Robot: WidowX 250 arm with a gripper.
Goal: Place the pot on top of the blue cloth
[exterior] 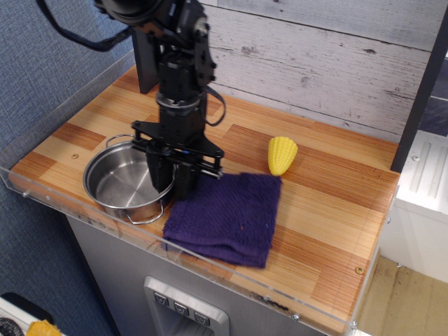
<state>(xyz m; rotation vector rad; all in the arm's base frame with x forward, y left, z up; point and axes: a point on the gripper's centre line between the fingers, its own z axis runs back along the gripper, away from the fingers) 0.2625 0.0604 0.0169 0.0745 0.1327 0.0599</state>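
Note:
The pot (120,185), a small shiny steel saucepan with wire loop handles, stands on the wooden counter at front left. My black gripper (173,183) comes straight down over its right rim. One finger is inside the pot and the other is outside, between the pot and the cloth, and they pinch the wall. The blue cloth (227,220), dark indigo and nubbly, lies folded just right of the pot. Its left edge touches the outer finger and looks pushed out of shape.
A yellow toy corn (282,155) lies behind the cloth's far right corner. A clear acrylic rim (49,199) runs along the counter's front and left edges. The grey plank wall (315,63) stands behind. The arm's black column (147,66) rises at back left.

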